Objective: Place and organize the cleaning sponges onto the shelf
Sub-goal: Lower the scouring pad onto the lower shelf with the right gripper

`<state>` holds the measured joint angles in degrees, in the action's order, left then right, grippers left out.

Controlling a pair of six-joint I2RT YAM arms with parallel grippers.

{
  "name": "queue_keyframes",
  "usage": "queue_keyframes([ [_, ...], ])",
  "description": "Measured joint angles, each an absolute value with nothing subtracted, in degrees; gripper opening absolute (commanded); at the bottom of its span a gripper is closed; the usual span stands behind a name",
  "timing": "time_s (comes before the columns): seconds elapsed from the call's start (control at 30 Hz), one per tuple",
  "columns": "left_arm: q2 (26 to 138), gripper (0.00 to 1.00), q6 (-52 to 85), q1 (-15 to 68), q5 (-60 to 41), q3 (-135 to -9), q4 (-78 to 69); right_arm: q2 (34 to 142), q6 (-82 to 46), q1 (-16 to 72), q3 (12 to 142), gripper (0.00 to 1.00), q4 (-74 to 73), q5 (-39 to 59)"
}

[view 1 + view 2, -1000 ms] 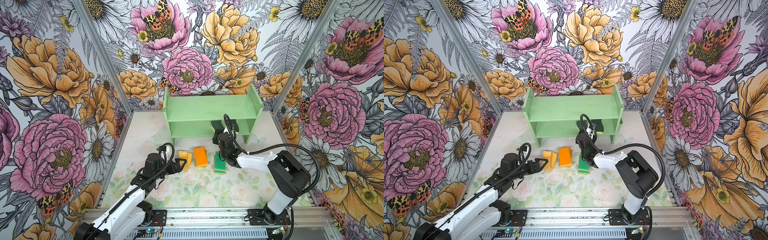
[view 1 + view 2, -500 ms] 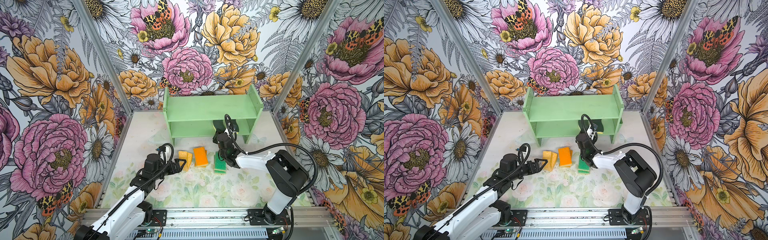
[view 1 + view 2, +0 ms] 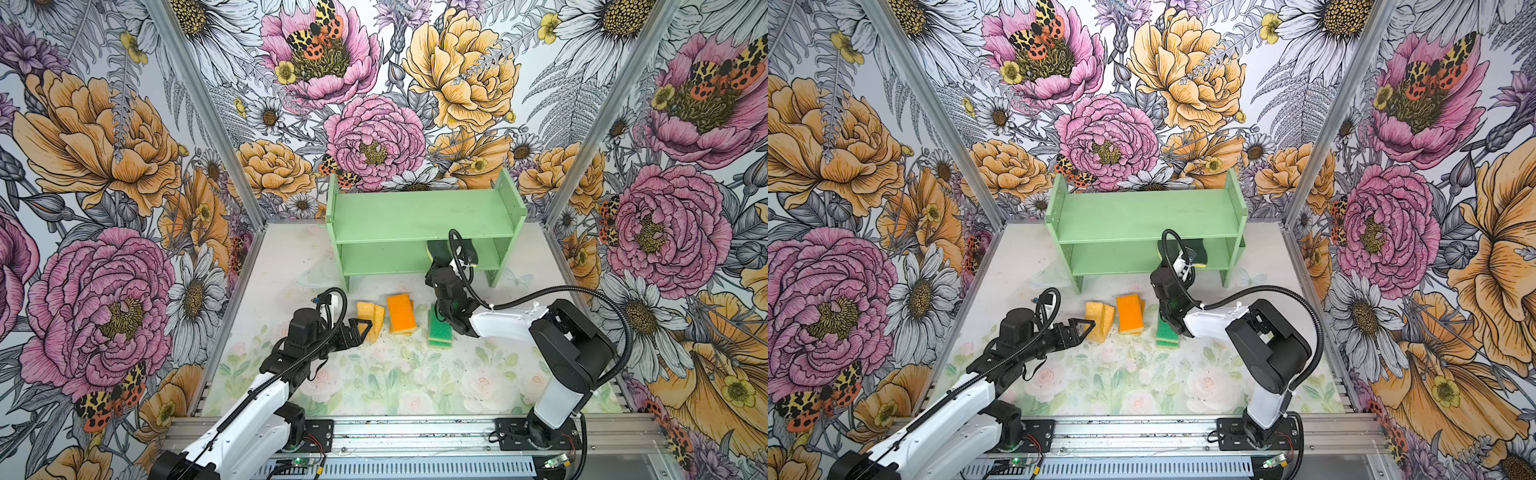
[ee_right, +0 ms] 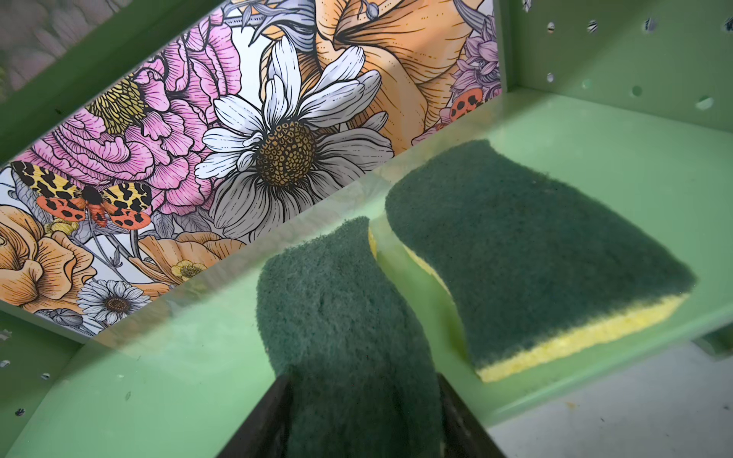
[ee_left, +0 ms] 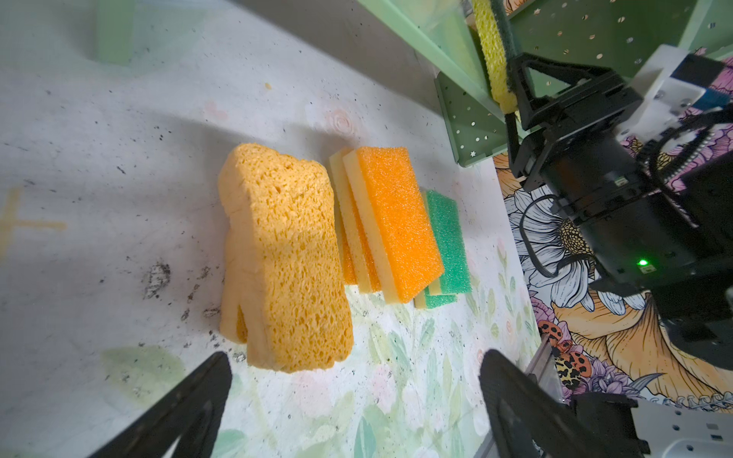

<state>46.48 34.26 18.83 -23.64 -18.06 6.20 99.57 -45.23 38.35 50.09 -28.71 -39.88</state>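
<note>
On shelf (image 3: 415, 216) lower tier, right end: right hand (image 4: 363, 388) clenched dark-green sponge (image 4: 341, 309) beside matching sponge (image 4: 535, 257), likely pairing alike; left hand (image 3: 358, 329) gaped empty before yellow sponges (image 5: 285, 253).

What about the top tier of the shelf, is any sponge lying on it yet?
No, in a top view the shelf's upper board is bare; a dark green sponge lies on the lower tier.

One shelf (image 3: 415, 216), two dark-green sponges (image 4: 535, 246), two yellow (image 5: 285, 253), two green (image 5: 448, 238), three orange (image 5: 396, 222).

The left arm (image 3: 257, 401) and right arm (image 3: 507, 324) share white shells, black joints and ribbed black cables (image 3: 573, 289).
</note>
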Motion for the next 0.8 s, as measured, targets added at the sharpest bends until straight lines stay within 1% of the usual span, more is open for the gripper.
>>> queue_keyframes([
  [0.4, 46.5, 0.99, 34.3, 18.5, -23.7, -18.1, 6.2, 100.2, -45.8, 38.5, 50.1, 0.56, -30.1, -40.8],
  [0.53, 46.5, 0.99, 34.3, 18.5, -23.7, -18.1, 6.2, 100.2, -46.1, 38.5, 50.2, 0.60, -30.3, -40.7],
  [0.8, 46.2, 0.99, 34.3, 18.5, -23.7, -18.1, 6.2, 100.2, -47.0, 38.8, 50.2, 0.64, -30.6, -40.8],
])
